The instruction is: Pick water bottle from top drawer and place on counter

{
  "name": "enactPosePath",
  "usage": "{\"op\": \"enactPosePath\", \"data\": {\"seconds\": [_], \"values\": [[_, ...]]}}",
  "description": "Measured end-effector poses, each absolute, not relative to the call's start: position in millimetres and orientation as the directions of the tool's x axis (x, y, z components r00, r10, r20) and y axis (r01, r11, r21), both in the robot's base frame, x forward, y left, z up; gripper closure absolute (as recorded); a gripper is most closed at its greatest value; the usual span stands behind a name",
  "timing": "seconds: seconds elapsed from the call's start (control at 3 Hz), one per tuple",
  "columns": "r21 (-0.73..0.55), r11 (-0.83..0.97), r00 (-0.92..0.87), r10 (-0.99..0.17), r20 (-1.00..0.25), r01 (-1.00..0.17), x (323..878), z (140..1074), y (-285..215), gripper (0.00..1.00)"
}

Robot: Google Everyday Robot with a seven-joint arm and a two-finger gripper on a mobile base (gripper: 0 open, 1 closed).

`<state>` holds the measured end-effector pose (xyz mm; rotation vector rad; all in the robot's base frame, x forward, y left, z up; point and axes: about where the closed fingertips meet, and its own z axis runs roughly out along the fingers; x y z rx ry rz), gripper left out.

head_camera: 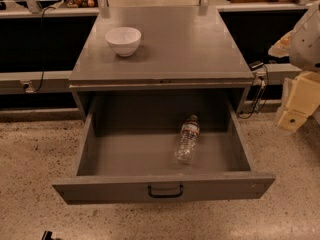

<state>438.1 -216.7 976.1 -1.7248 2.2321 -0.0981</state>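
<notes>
The top drawer [100, 189] stands pulled out toward 6 o'clock. Its plain front panel w/ the dark pull handle [165, 191] makes the near edge, and both side walls are in full view.

The water bottle [188, 140] lies on its side on the drawer floor. Its cap points approx 12 o'clock toward the shadowed back and its base points toward 6. It sits at 3 o'clock of the drawer's ctr, near the 3 o'clock wall but apart from it, and a short way back from the front panel. Bare grey floor runs from the bottle across to the 9 o'clock wall.

The counter [190, 49] overhangs the drawer's back part, its front edge crossing beyond the cap end. A white bowl [123, 40] stands upright at 10 o'clock on the counter, close to the 9 o'clock edge. From ctr to the 3 o'clock edge the top is flat bare surface.

The gripper [298, 106], cream-coloured, hangs at 3 o'clock of the view. It is outside the cabinet, past the counter's front corner and over the speckled floor [30, 154], partly cut by the frame edge. The arm [307, 36] rises above it at 2 o'clock. Whether the claw is open or closed can't be told. It is well apart from the bottle and nothing is seen in it. A dark cable [258, 100] hangs btwn the cabinet side and the gripper.
</notes>
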Motion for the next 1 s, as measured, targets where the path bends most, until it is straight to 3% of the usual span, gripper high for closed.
{"op": "enactPosePath", "data": {"seconds": [0.33,1.0], "values": [[-0.245,0.27,-0.222,-0.953,-0.207,-0.931,438,976,-217,0.0],[-0.201,-0.055,0.088,-0.984,-0.157,-0.978,480,948,-180,0.0]]}}
